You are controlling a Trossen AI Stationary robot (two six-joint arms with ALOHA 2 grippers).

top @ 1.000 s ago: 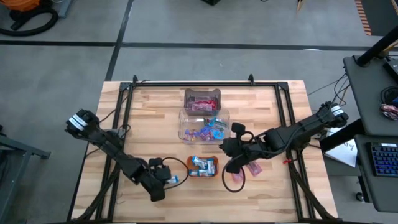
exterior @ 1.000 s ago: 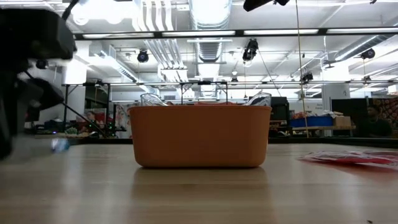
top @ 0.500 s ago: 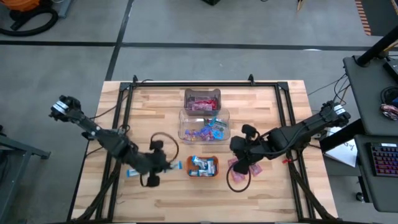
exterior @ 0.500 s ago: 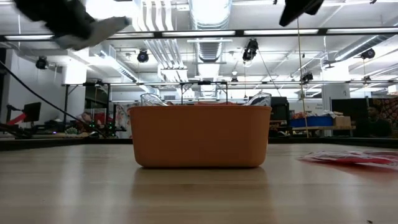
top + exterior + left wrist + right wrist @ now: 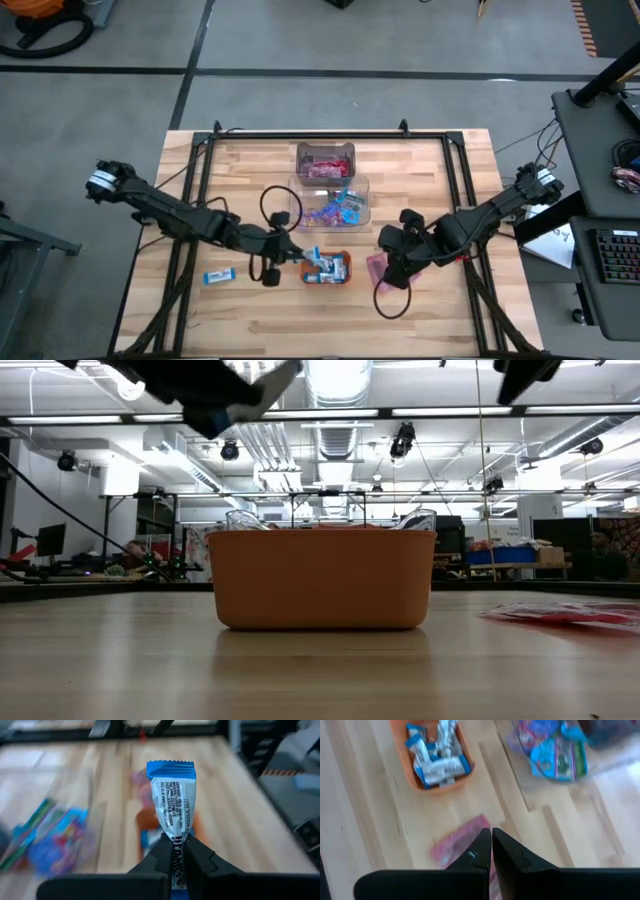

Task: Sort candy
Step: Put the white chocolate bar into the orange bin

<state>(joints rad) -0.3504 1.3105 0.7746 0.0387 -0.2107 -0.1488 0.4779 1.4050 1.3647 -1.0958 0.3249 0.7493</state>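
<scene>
My left gripper (image 5: 292, 256) hovers at the left rim of the small orange tray (image 5: 341, 279) and is shut on a blue-and-white candy bar (image 5: 171, 795). Several such bars lie in the tray, and one more blue bar (image 5: 215, 276) lies on the table to its left. My right gripper (image 5: 393, 268) is shut and touches nothing. It hangs above a red candy packet (image 5: 462, 842) that lies flat on the table right of the tray. In the low view both grippers are high above the table, the left (image 5: 225, 395) and the right (image 5: 525, 372). My left gripper pinches the blue-and-white bar by its lower end (image 5: 173, 838) between the two fingers (image 5: 160, 852). The fingers come from the table's left and lie along the bar, which sticks out ahead of them. The bar is lifted clear of the table.
Two clear plastic bins stand beyond the tray: the nearer one (image 5: 296, 190) holds blue and purple wrappers, the farther one (image 5: 300, 152) holds red packets. A black frame (image 5: 320, 134) runs around the table top. Bare wood lies along the near edge and at the far left.
My left gripper has risen from the table near the near edge and swung right toward the orange tray, carrying the blue-and-white bar clear of the wood; another blue bar stays on the table behind it. My right gripper has drifted slightly toward the table's right.
</scene>
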